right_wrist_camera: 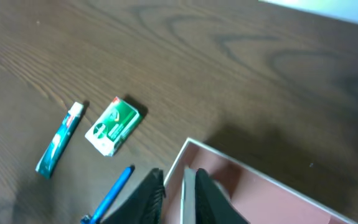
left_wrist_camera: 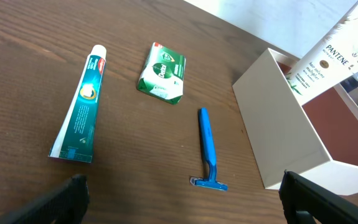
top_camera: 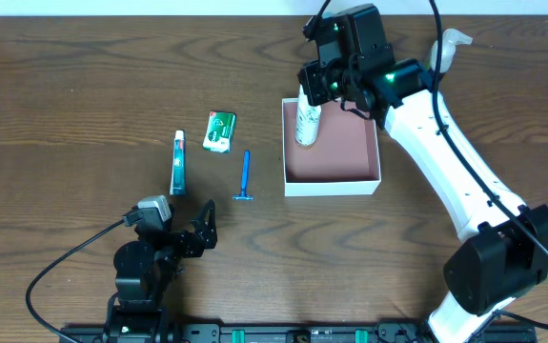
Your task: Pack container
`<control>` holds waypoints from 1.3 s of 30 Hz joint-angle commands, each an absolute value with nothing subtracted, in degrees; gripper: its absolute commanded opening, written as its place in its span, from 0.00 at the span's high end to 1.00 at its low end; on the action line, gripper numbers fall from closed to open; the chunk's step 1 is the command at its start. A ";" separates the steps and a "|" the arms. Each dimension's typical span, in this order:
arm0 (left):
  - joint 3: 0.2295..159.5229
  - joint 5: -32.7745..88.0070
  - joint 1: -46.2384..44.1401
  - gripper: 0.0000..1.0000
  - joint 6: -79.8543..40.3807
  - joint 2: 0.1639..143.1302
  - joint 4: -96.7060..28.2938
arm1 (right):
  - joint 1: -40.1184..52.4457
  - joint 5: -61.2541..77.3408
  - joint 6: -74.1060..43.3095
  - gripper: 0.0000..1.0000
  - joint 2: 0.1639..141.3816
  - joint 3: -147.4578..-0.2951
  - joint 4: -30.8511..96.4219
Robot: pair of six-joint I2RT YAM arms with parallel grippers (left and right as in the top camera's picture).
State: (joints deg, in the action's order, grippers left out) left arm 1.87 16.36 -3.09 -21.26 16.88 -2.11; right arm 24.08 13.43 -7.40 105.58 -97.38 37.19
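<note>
The container (top_camera: 332,186), a square shallow white box with a pink-brown interior, sits right of centre. My right gripper (top_camera: 319,88) is opening to let go of a white Pantene tube (top_camera: 307,120), tilted with its lower end inside the container's left part. The right wrist view shows the jaws (right_wrist_camera: 174,186) over the container's left wall (right_wrist_camera: 177,163), with the tube's thin white edge (right_wrist_camera: 187,199) between them. The left wrist view shows the tube (left_wrist_camera: 328,57) leaning over the container (left_wrist_camera: 278,118). My left gripper (top_camera: 202,229) is open and empty near the front edge, also seen in the left wrist view (left_wrist_camera: 191,205).
Left of the container lie a toothpaste tube (top_camera: 177,164), a small green packet (top_camera: 220,131) and a blue razor (top_camera: 245,177). They also show in the left wrist view: toothpaste (left_wrist_camera: 82,106), packet (left_wrist_camera: 162,73), razor (left_wrist_camera: 208,149). A white object (top_camera: 450,43) lies behind the right arm.
</note>
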 commanded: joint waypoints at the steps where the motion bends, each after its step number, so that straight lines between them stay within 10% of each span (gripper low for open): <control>1: 0.97 17.12 -2.81 0.02 -21.74 16.80 -4.16 | 23.77 13.30 -7.88 0.77 104.88 -98.70 36.05; 7: 0.97 17.12 -2.81 0.02 -21.74 16.80 -4.16 | 17.50 13.30 -9.80 0.72 103.79 -107.85 40.03; 13: 0.97 17.12 -2.81 0.02 -21.74 16.80 -4.16 | 8.25 14.79 -10.24 0.01 103.22 -115.92 45.84; 20: 0.97 17.12 -2.81 0.02 -21.74 16.80 -4.16 | 1.48 8.60 -12.86 0.01 103.31 -113.95 50.39; 33: 0.97 17.12 -2.81 0.02 -21.74 16.80 -4.16 | -2.94 -0.80 -72.99 0.01 109.91 -112.75 52.93; 39: 0.97 17.12 -2.81 0.02 -21.74 16.80 -4.16 | -2.57 -1.21 -78.39 0.01 111.53 -112.75 49.39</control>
State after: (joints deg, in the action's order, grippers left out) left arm 1.87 16.36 -3.09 -21.26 16.88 -2.13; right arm -2.87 0.16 -70.74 110.89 -112.75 50.15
